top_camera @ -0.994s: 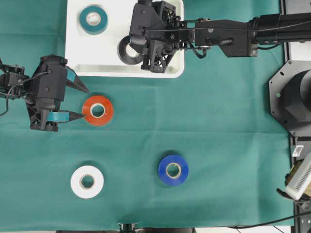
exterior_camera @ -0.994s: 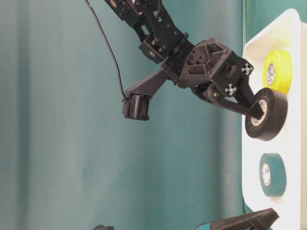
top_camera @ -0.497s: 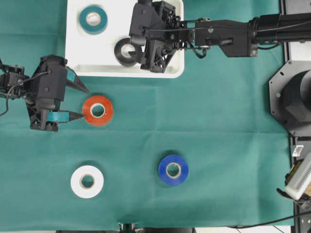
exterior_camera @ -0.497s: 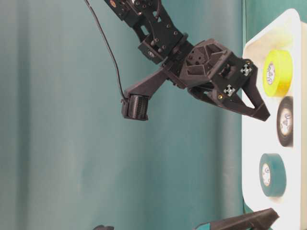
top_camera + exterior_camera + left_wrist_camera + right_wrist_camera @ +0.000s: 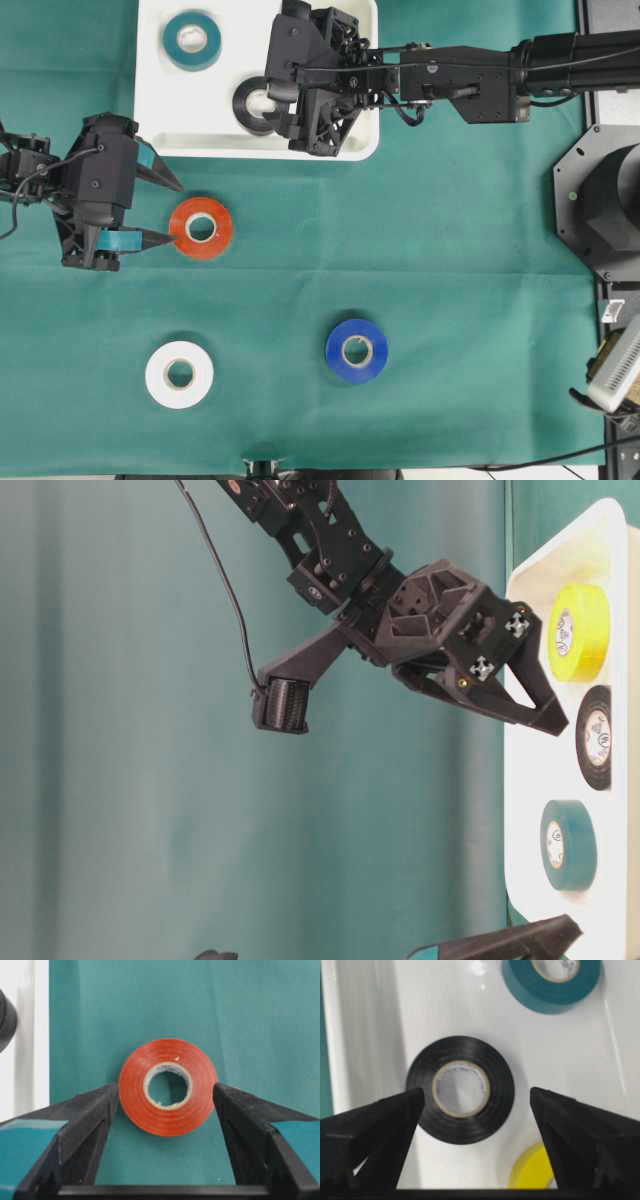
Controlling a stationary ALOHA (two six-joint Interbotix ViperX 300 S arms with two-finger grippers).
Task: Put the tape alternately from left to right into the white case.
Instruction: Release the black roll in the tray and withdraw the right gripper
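Now released, the black roll [image 5: 258, 104] lies flat on the floor of the white case [image 5: 160, 110]; a second ago it hung roughly flat, pinched in the right gripper [image 5: 280, 100], clear of the tray. That gripper's jaws stand spread wide above the roll with nothing between them, as the right wrist view confirms: the roll [image 5: 460, 1090] sits free between the two black fingers [image 5: 375, 1125], touching neither.

Three rolls are in the case: teal [image 5: 192, 40] at about ten o'clock of the black one, black, and yellow [image 5: 578, 630], which only the table-level and right wrist views show. Judged from this, the right arm's delivery is complete and the turn passes to the left.

The left gripper [image 5: 160, 210] has not moved over the second. Its jaws are spread, and the red-orange roll [image 5: 201, 227] lies flat on the green cloth [image 5: 450, 300], by the lower fingertip in the overhead view and squarely between the fingers in the left wrist view, not yet clamped. The white roll [image 5: 179, 374] and blue roll [image 5: 356, 350] remain on the cloth, well apart, at six and four o'clock of the red-orange one.

Hidden or doubtful: the right arm covers the yellow roll and the case's right portion in the overhead view; whether the left fingers touch the red-orange roll cannot be told.
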